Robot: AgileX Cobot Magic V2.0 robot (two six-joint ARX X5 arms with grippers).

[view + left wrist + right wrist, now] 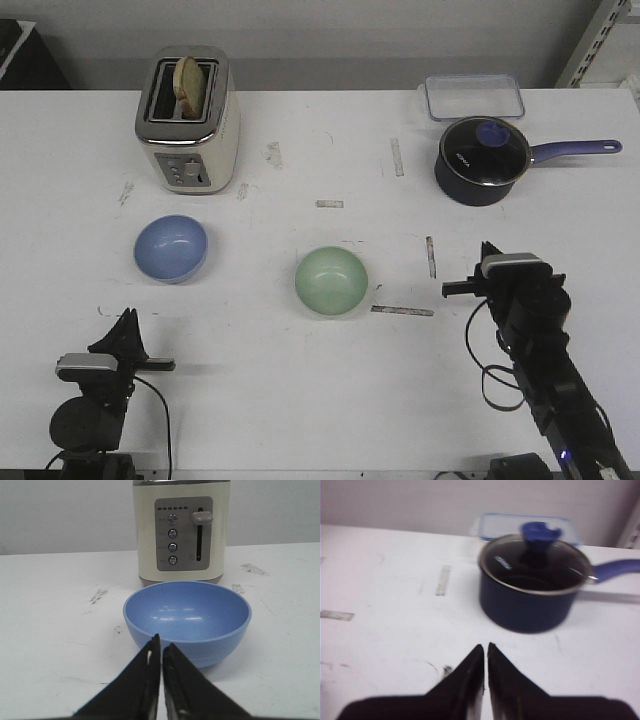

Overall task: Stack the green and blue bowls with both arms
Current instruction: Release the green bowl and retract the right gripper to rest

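**Both tools clenched, nothing grasped, bowls unstacked**

Left tool (161, 652): we see the jaws pressed together with nothing between them. It points straight at the blue bowl (187, 620), which sits just ahead of the tips, apart from them. We'd call that a lined-up approach; the jaws must open before any rim pinch.

Right tool (485, 652): also clenched on nothing. It faces the saucepan (535, 592), not a bowl, so we judge it moving but not yet aimed.

Taking the green bowl (331, 282) as landmark:
- blue bowl to its left, slightly farther from the robot, well apart
- right tool to its right, near its level
- left tool nearer the robot, off to the left
- toaster (188, 120) beyond the blue bowl
- saucepan and clear container (473, 97) far right

Both bowls stand upright, mouths up, on bare tabletop (300, 400), ready to nest. The green bowl sits between the arms, so it looks like the natural base for the stack.
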